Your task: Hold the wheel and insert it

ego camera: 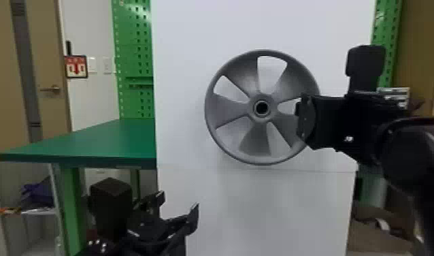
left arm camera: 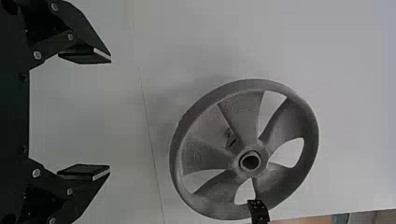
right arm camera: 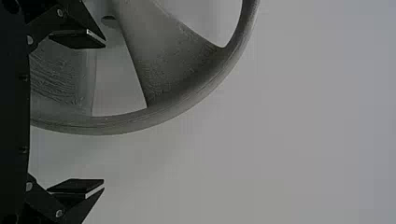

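Fingers stand parted on the robot's left hand (ego camera: 178,207), low in the head view in front of a white panel (ego camera: 253,207); the left wrist view shows the same wide gap, with nothing gripped. The robot's right arm (ego camera: 413,156) enters from the right edge of the head view, its right hand (ego camera: 304,117) level with the hub at the side of a gray, five-spoked wheel (ego camera: 230,110). The right hand's fingers are also spread apart, seen in the right wrist view with the wheel's rim (right arm camera: 116,126) crossing the picture between them; whether either finger touches it cannot be told. The wheel is upright against the pale background of the panel, its round hub facing the head camera. To the left of the panel, a green worktop (ego camera: 100,141) juts out above a green leg (ego camera: 71,204). Farther back rise a perforated green pegboard (ego camera: 133,51), a red-and-white sign (ego camera: 76,67) and a tan door (ego camera: 44,105) with a lever handle (ego camera: 51,89).
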Controlling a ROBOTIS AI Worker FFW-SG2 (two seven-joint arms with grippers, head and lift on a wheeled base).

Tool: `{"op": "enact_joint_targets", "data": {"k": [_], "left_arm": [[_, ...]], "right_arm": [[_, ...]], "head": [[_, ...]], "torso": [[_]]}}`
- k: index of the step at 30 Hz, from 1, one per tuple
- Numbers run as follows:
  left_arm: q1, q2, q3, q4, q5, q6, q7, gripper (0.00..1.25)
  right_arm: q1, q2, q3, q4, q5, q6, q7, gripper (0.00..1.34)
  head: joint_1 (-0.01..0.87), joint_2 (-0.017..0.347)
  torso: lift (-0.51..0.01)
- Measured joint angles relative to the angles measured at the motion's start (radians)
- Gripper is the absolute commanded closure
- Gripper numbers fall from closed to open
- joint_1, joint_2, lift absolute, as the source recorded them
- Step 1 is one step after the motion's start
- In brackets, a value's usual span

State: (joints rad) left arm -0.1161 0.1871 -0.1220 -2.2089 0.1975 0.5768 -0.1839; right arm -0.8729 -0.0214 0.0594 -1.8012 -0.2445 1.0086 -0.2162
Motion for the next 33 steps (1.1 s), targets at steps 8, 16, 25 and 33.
{"op": "enact_joint_targets", "data": {"k": [8,16,25,33], "left_arm": [[0.005,-0.001,0.012,0.0,0.008,0.0,0.0,0.42],[0.006,-0.003,0.019,0.0,0.01,0.0,0.0,0.42],[0.008,-0.004,0.026,-0.005,0.01,0.0,0.0,0.42],[0.015,-0.008,0.039,-0.008,0.01,0.0,0.0,0.42]], "right_arm": [[0.116,-0.012,-0.014,-0.172,-0.02,0.012,0.0,0.23],[0.267,-0.031,-0.042,-0.308,-0.059,-0.015,0.0,0.23],[0.417,-0.036,-0.048,-0.389,-0.032,-0.075,0.0,0.24],[0.556,-0.044,-0.04,-0.422,-0.009,-0.155,0.0,0.24]], "head": [[0.181,0.098],[0.181,0.098],[0.181,0.098],[0.181,0.098]], "torso": [[-0.494],[-0.494],[-0.494],[-0.494]]}}
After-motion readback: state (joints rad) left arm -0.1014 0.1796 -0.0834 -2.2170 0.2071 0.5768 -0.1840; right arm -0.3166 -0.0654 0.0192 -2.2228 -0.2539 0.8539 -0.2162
